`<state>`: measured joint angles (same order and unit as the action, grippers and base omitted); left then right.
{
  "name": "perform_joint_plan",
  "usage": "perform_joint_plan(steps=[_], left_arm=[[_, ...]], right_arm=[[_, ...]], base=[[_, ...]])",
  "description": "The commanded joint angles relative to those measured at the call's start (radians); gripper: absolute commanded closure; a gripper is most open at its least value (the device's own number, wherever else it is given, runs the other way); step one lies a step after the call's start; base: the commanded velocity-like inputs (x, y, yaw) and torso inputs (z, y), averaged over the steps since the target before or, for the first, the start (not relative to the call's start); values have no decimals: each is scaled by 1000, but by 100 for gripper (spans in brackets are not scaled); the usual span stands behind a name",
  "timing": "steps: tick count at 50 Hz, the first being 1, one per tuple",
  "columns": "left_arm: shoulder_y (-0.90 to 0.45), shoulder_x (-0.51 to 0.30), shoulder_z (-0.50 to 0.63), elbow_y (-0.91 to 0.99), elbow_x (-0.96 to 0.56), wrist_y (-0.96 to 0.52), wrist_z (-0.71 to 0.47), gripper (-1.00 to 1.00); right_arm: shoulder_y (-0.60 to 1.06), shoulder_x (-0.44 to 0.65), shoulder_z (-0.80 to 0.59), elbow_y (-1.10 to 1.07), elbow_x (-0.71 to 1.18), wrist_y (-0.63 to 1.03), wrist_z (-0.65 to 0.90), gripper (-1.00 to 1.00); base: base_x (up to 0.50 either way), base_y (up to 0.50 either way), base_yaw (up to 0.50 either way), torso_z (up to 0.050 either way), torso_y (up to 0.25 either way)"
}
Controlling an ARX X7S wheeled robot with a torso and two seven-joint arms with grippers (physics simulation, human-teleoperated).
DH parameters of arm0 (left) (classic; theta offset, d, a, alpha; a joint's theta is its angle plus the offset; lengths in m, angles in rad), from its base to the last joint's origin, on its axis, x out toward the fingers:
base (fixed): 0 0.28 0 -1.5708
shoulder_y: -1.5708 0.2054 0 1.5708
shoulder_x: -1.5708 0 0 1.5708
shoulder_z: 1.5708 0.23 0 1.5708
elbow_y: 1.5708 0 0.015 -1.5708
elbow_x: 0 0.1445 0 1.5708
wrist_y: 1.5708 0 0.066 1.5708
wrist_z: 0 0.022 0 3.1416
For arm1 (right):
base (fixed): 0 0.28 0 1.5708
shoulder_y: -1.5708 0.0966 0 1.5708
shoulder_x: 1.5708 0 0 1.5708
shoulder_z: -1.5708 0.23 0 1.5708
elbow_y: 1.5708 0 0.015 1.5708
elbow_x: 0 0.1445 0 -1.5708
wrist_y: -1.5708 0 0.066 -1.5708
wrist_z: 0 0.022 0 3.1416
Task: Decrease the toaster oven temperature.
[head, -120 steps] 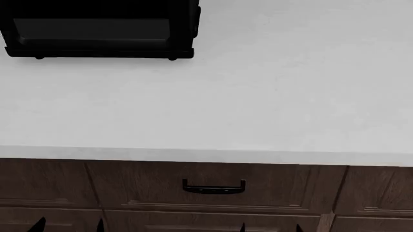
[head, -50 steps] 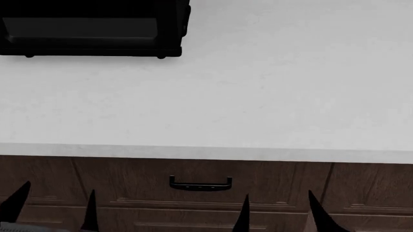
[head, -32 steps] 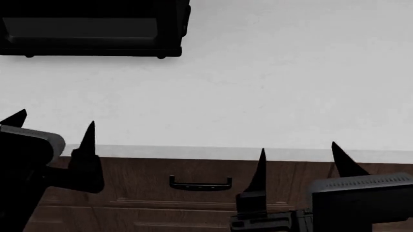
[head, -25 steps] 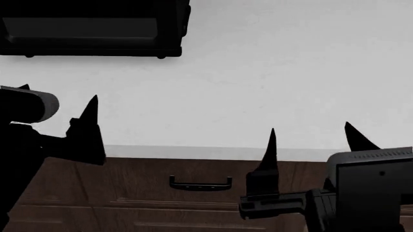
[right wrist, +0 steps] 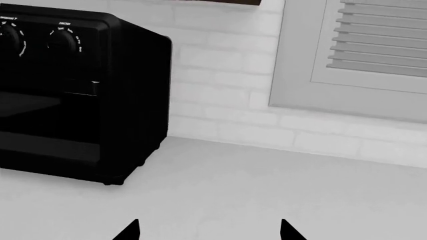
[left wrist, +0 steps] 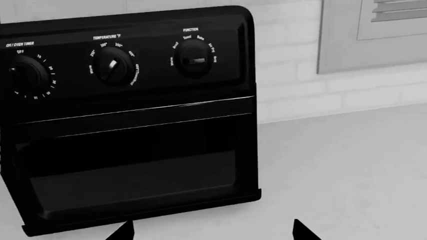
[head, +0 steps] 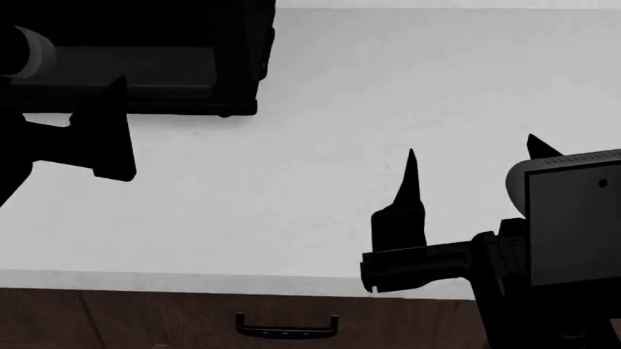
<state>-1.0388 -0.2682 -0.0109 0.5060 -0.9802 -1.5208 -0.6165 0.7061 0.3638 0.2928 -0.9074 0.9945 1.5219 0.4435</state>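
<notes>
The black toaster oven (left wrist: 133, 135) stands on the white counter against the wall, with its glass door shut. Along its top are three knobs: timer (left wrist: 23, 75), temperature (left wrist: 112, 65) and function (left wrist: 193, 57). It also shows at the head view's top left (head: 203, 65) and at the left of the right wrist view (right wrist: 87, 100). My left gripper (left wrist: 212, 232) is open and empty, facing the oven's door from a short way off; in the head view it (head: 68, 80) overlaps the oven. My right gripper (head: 470, 145) is open and empty over bare counter to the oven's right, and shows in its own view (right wrist: 209, 230).
The white counter (head: 321, 196) runs to a front edge above brown cabinets with a drawer handle (head: 286, 325). Behind the counter are a white brick wall (right wrist: 220, 100) and a louvred grey shutter (right wrist: 373, 55).
Both arms have risen from below the counter edge and reached forward over the counter. The left gripper now overlaps the oven in the head view, and the oven sits lower in that view.
</notes>
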Motion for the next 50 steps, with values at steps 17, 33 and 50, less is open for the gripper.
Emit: perform_joint_plan(steps=[17, 33, 50], left_arm=[[-66, -35, -27, -15, -184, -13, -142, -100], [-84, -61, 25, -4, -246, -18, -210, -100], [-690, -347, 590, -191, -979, -46, -780, -100]], right_arm=[[28, 52, -29, 54, 174, -45, 111, -100], [5, 80, -59, 63, 161, -97, 111, -100], [-16, 102, -79, 77, 161, -133, 108, -100]], base=[[427, -130, 0, 0, 0], [217, 239, 0, 0, 1], [0, 0, 0, 0, 0]])
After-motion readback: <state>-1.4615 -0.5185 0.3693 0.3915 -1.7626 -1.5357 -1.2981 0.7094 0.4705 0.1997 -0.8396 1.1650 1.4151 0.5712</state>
